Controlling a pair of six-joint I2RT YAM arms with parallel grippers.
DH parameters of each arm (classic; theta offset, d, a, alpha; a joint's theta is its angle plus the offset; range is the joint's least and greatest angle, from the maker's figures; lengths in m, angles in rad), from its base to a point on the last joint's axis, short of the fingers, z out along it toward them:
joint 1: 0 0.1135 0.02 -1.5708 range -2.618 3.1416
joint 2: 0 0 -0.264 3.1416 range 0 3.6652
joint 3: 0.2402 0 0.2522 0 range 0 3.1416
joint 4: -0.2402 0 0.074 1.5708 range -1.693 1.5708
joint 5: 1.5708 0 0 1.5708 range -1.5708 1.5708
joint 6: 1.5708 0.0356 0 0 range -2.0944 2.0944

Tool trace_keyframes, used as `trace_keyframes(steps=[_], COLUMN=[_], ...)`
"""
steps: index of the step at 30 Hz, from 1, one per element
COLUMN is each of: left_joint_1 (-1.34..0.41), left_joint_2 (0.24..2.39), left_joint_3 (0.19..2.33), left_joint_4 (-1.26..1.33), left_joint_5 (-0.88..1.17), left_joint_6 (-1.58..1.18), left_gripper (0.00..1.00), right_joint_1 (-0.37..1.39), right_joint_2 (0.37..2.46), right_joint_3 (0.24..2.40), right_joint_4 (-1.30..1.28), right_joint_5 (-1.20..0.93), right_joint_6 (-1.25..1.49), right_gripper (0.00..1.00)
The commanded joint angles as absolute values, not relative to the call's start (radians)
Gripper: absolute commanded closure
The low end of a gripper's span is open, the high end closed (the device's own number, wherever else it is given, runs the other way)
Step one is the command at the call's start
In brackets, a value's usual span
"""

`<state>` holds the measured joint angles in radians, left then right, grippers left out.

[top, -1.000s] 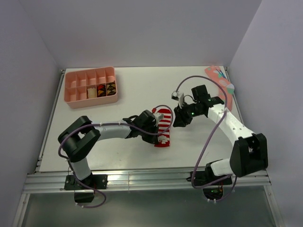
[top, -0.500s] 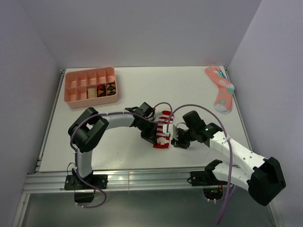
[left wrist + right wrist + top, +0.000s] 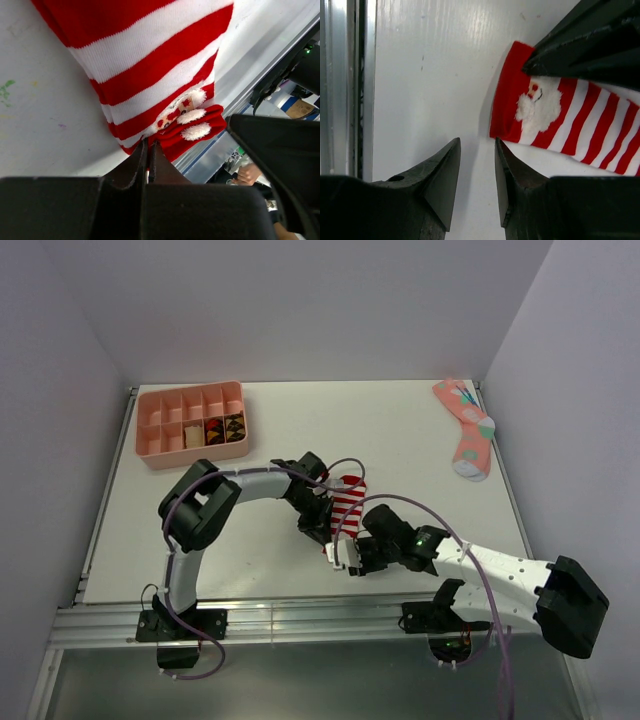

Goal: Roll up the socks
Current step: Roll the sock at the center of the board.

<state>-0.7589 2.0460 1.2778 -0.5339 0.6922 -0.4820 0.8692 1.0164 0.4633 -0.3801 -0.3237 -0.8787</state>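
Striped sock [image 3: 347, 502] pair lies flat on the table [image 3: 400, 430], near the front edge & roughly centre, between the 2 arms. Left gripper [image 3: 148, 146] is fully closed w/ its tips down at one long edge of the sock, close to the near end. Prob. it's there to pin or pinch the fabric so the sock doesn't slide while the other side works, but can't tell if any cloth is actually caught between the fingers. Right gripper [image 3: 477, 144] is partly open, narrow gap, nothing in it. It sits low just off the sock's near end, tips pointing at it, which looks like lining up to catch that end & start the roll. The sock has red/white bands across its length and a solid red end w/ a small Santa face [image 3: 537, 105] in fluffy white. It lies straight, no roll started. Both socks of the pair lie stacked, a tan one is in the tray. Pink sock [image 3: 468, 435] lies well apart at the far right, tray [image 3: 190, 452] far left.
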Motion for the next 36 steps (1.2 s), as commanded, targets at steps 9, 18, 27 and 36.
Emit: trace_keyframes(steps=[9,18,27,36], left_joint_1=[-0.762,-0.762,-0.762,-0.762], left_joint_2=[2.106,2.118,2.125,2.118], left_joint_3=[1.355,1.354,1.371,1.376], left_joint_4=[-0.650,-0.664,-0.690,-0.721], left_joint_5=[0.663,0.670,0.670,0.650], left_joint_6=[-0.414,-0.397,-0.373,-0.351], left_gripper=[1.00,1.00,0.99,0.99], right_joint_1=[1.031,1.127,1.132,1.132], right_joint_2=[1.003,1.028,1.152,1.172], right_joint_3=[0.407,0.373,0.373,0.354], right_joint_4=[-0.144,-0.090,-0.019,0.083], right_joint_5=[-0.160,-0.104,-0.069,-0.006], right_joint_6=[-0.853,-0.845,-0.873,-0.887], right_gripper=[0.62,0.62,0.64,0.65])
